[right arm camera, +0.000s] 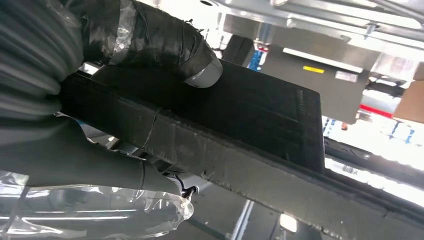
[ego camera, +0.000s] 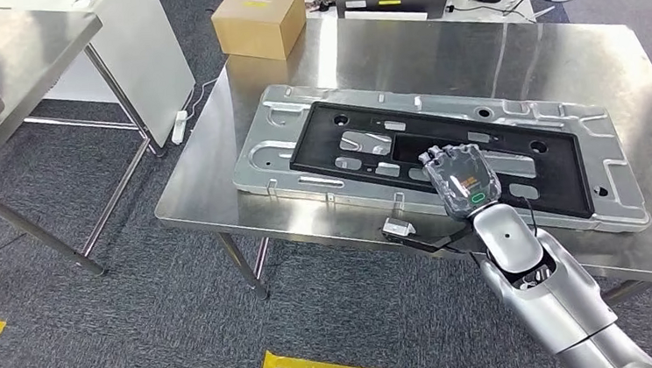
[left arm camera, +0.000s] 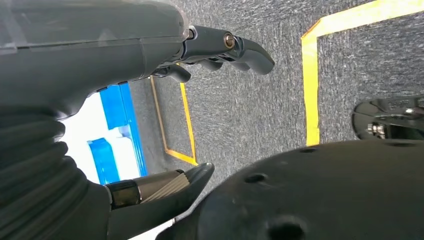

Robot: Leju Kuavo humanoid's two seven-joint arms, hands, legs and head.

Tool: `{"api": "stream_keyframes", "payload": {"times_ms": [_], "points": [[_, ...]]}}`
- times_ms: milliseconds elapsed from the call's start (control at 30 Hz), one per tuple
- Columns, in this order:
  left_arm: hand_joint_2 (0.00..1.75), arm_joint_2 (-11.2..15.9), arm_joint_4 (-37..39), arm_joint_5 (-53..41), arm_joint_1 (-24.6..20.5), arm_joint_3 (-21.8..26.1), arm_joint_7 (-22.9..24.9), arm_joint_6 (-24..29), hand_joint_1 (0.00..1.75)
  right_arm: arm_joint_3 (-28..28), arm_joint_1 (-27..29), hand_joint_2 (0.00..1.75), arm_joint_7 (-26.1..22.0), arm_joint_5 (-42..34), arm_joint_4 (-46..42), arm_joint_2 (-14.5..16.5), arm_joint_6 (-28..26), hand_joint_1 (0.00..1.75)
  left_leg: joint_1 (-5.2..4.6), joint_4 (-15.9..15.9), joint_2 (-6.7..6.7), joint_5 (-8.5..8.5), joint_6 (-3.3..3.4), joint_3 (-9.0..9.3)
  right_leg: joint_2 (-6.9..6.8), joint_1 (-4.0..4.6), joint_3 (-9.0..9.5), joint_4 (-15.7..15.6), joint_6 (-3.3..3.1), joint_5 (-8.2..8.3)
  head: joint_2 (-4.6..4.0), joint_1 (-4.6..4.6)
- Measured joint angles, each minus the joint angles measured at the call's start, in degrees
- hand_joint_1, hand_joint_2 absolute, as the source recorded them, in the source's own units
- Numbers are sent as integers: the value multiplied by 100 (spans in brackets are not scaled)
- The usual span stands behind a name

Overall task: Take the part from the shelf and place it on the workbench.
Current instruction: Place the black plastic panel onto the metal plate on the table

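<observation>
1. The left hand [left arm camera: 210, 50] hangs over grey carpet [left arm camera: 240, 115] marked with yellow tape lines [left arm camera: 310, 80]; its fingers [left arm camera: 250, 52] are apart and hold nothing.
2. The right hand [ego camera: 461, 178] reaches over the table [ego camera: 506, 55] from about five o'clock in the head view, holding the near edge of the part [ego camera: 443, 153].
3. In the right wrist view, the fingers lie on top of the black part [right arm camera: 240, 115] and the thumb sits under its edge, so this hand is clamped on it.
4. The part, a black frame, is held up above a long silver metal panel [ego camera: 283, 135] spanning the middle of the table.
5. A cardboard box [ego camera: 258, 18] stands at the table's far corner, about eleven o'clock from the part.
6. A second steel table [ego camera: 4, 51] stands well apart at nine o'clock.
</observation>
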Motion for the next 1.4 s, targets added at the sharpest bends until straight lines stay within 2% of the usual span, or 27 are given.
{"api": "stream_keyframes", "payload": {"times_ms": [33, 67, 133, 167, 233, 267, 333, 400, 500, 533, 567, 600, 667, 733, 800, 900, 933, 1000, 1033, 1067, 1100, 1167, 1200, 1233, 1267, 1333, 1400], "points": [[175, 0, 0, 0, 0, 0, -1, 0, 0, 0, 8, 175, -2, 0, 0, 0, 3, 175, 5, 147, 1, -23, -11, -164, 8, 1, 39, 2, 5, -37, 0, -1], [175, 0, 0, 0, 3, 0, -1, 0, 0, 1, 14, 175, -2, 0, 1, 1, 8, 175, 7, 78, 1, 99, -9, -226, 16, 1, 92, 3, 13, -79, 0, 0], [175, 0, 0, 0, 10, 1, -1, 0, 0, 2, 17, 175, -1, 0, 1, 5, 26, 175, 7, -592, -2, 654, 37, -81, 28, 1, 220, 2, 42, -172, 0, 0], [175, 1, 0, 0, 14, 1, -1, -2, 0, 2, 13, 175, -1, -1, 4, 13, 41, 175, -4, -949, -5, 864, 62, 22, 32, 4, 278, -1, 63, -214, 0, 2], [175, 2, 0, 0, 13, 2, -3, -10, 0, 3, -6, 175, -4, -1, 20, 35, 78, 175, -37, -1353, -15, 1000, 110, 150, 43, 8, 325, -14, 128, -275, 0, -1], [175, 3, 0, 0, 16, 2, -4, -14, 0, 5, -15, 175, -11, -1, 36, 49, 92, 175, -49, -1382, -17, 958, 137, 160, 49, 13, 338, -4, 165, -280, 0, -2], [175, 2, 0, 0, 24, 1, -6, -20, 0, 14, -39, 175, -30, -2, 75, 71, 113, 175, -41, -1450, -16, 998, 207, 236, 50, 10, 365, 39, 229, -297, 0, -4], [175, 1, 0, 0, 20, 0, -7, -22, 0, 29, -102, 175, -50, -12, 120, 98, 132, 175, -24, -1506, -13, 989, 271, 342, 27, 0, 246, 334, 269, -411, 0, -2], [175, 1, 0, 0, 3, 0, -9, -24, 0, 59, -198, 175, -72, -27, 203, 134, 168, 175, -29, -1524, -20, 928, 324, 409, 10, -5, -361, 1303, 315, -796, 0, 0], [175, 1, 0, 0, 5, 0, -10, -25, 0, 74, -205, 175, -80, -32, 238, 142, 177, 175, -33, -1520, -28, 894, 327, 440, 10, -4, -538, 1507, 322, -828, 0, 1], [175, 1, 0, 0, 10, 0, -11, -26, 0, 90, -206, 175, -87, -38, 272, 150, 185, 175, -36, -1513, -36, 854, 327, 484, 9, -3, -630, 1526, 322, -744, 0, 1], [175, 0, 0, 0, 17, 0, -11, -26, 0, 105, -209, 175, -95, -44, 300, 157, 188, 175, -39, -1506, -43, 807, 323, 541, 8, -1, -621, 1341, 309, -541, 0, 2], [175, 0, 0, 0, 25, 0, -14, -25, 0, 126, -230, 175, -98, -51, 342, 169, 189, 175, -47, -1496, -48, 706, 304, 666, -2, 15, -410, 624, 253, -21, 0, 0], [175, 0, 1, 0, 15, -1, -20, -24, 0, 138, -276, 175, -99, -59, 376, 189, 191, 175, -56, -1492, -48, 630, 257, 726, -20, 63, -274, 133, 184, 163, 0, -4], [175, 0, 2, 0, 4, -2, -24, -24, 0, 148, -307, 175, -101, -80, 414, 213, 192, 175, -64, -1454, -45, 599, 192, 753, -20, 91, -243, 47, 116, 119, 0, -12], [175, 5, 2, 0, 1, -1, -25, -17, 0, 154, -313, 175, -100, -128, 470, 245, 191, 175, -58, -1200, -39, 452, 99, 702, -12, 38, -92, -7, 26, 116, 0, -28], [175, 7, 2, 0, -3, -2, -25, -13, 0, 154, -314, 175, -98, -140, 486, 254, 190, 175, -43, -961, -38, 325, 68, 572, -11, 26, -56, -23, 8, 105, 0, -38], [175, 7, 2, 1, -5, -2, -30, -8, 0, 155, -290, 175, -95, -162, 527, 263, 180, 175, -8, -302, -38, 36, 22, 161, -9, 22, -30, -18, -14, 67, 0, -56], [175, 7, 2, 6, -3, -2, -38, -6, 0, 155, -259, 175, -91, -176, 553, 264, 173, 175, 10, -58, -37, -25, 3, -30, -7, 20, -19, -9, -13, 42, 0, -56], [175, 7, 2, 21, 0, -1, -52, -5, 0, 155, -221, 175, -87, -193, 582, 263, 163, 175, 26, 25, -36, 21, -13, -148, -4, 16, -3, 1, -5, 13, 0, -56], [175, 7, 2, 45, 3, 2, -75, -9, 0, 155, -180, 175, -83, -212, 612, 262, 150, 175, 42, -116, -35, 199, -34, -155, 0, 8, 23, 14, 10, -19, 0, -56], [175, 7, 2, 107, 10, 10, -135, -25, 0, 155, -108, 175, -73, -239, 672, 258, 98, 175, 63, -783, -39, 697, -70, 46, 10, -10, 96, 36, 56, -90, 0, -55], [175, 7, 2, 135, 11, 19, -171, -34, 0, 155, -82, 175, -66, -246, 705, 255, 62, 175, 53, -1097, -41, 824, -68, 139, 15, -16, 119, 45, 85, -116, 0, -56], [175, 7, 2, 157, 10, 30, -209, -47, 0, 154, -58, 175, -59, -249, 737, 252, 27, 175, 40, -1275, -42, 892, -38, 201, 20, -15, 125, 51, 117, -136, 0, -57], [175, 7, 2, 180, 9, 41, -250, -66, 0, 151, -32, 175, -57, -250, 771, 248, 0, 175, 27, -1334, -43, 881, 1, 218, 23, -6, 126, 51, 148, -151, 0, -55], [175, 2, 2, 226, 12, 67, -324, -118, 0, 139, 29, 175, -62, -254, 836, 235, -26, 175, 26, -1363, -40, 931, 50, 237, 24, 8, 128, 56, 134, -176, 0, -55], [175, -6, 2, 271, 11, 100, -356, -172, 0, 127, 81, 87, -79, -259, 901, 223, -34, 87, 27, -1382, -47, 949, 46, 245, 20, 8, 149, 41, 72, -184, 0, -55]]}}
